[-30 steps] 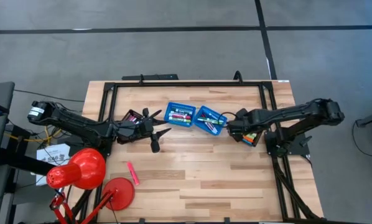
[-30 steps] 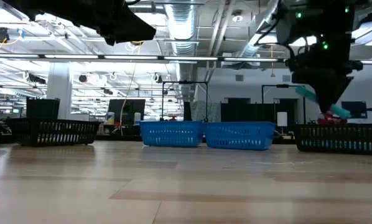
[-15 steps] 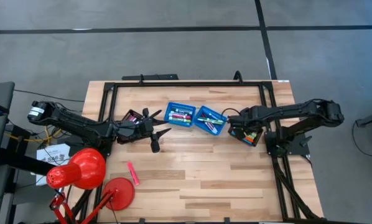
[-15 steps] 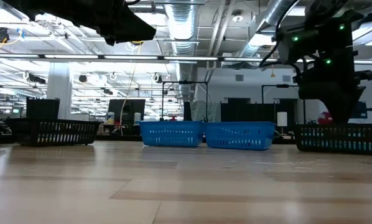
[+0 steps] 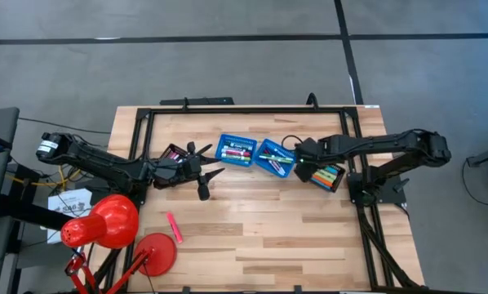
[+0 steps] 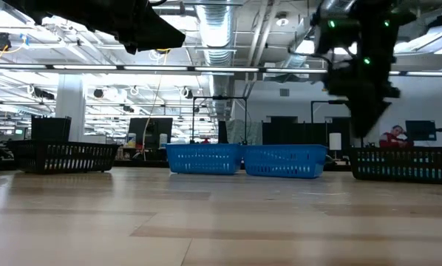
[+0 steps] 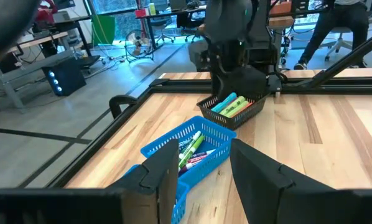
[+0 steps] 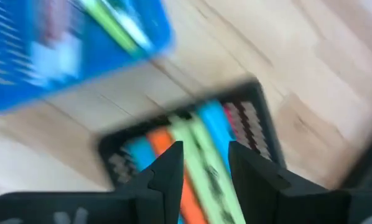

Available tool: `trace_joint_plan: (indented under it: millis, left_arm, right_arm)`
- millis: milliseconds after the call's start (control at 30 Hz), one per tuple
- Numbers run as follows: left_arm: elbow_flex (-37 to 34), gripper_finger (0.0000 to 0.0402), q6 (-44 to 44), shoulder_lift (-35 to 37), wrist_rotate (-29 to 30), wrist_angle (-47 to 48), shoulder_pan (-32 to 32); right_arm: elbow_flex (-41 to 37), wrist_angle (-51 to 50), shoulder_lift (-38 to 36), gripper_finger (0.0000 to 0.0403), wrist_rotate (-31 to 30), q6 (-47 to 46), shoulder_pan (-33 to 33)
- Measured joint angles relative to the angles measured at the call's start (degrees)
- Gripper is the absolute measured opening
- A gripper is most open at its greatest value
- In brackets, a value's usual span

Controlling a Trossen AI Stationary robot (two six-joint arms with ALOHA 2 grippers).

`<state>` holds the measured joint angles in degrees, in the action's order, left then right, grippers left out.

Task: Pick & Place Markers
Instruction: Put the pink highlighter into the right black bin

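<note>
On the light wooden table [image 5: 252, 229], two blue perforated plastic baskets [image 5: 235, 150] and black mesh trays [image 5: 331, 176] hold capped markers [image 5: 330, 175], one pink marker [image 5: 174, 227] lies loose, left gripper [image 5: 208, 183] fingers spread, right gripper [image 8: 202, 163] fingers apart, empty, above the right tray.

Grey concrete floor [image 5: 228, 73] with dark seams, exposed ceiling ducts [image 6: 221, 33], strip lights, distant desks

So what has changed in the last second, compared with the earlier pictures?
The right tool let go of the marker it held over the black tray, then moved toward the nearer blue basket, open and empty. The left tool and the baskets stayed put.
</note>
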<state>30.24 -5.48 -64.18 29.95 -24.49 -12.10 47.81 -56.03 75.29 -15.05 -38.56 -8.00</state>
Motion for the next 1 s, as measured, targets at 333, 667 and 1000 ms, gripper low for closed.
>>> trace_joint_plan:
  millis: [333, 667, 1000]
  left_arm:
    - [0.0, 0.014, 0.8, 0.0, -15.2, 8.8, 0.0]
    - [0.0, 0.014, 8.3, 0.0, -30.9, 39.5, -3.7]
    - [0.0, 0.014, 14.7, 0.0, -38.1, 48.4, -15.0]
  right_arm:
    - [2.0, 24.5, 0.0, 0.0116, 0.1, 14.4, 3.8]
    - [2.0, 29.5, 0.0, 0.0116, 0.2, 20.6, 7.1]
    - [2.0, 29.5, 0.0, 0.0116, 0.2, 20.6, 7.2]
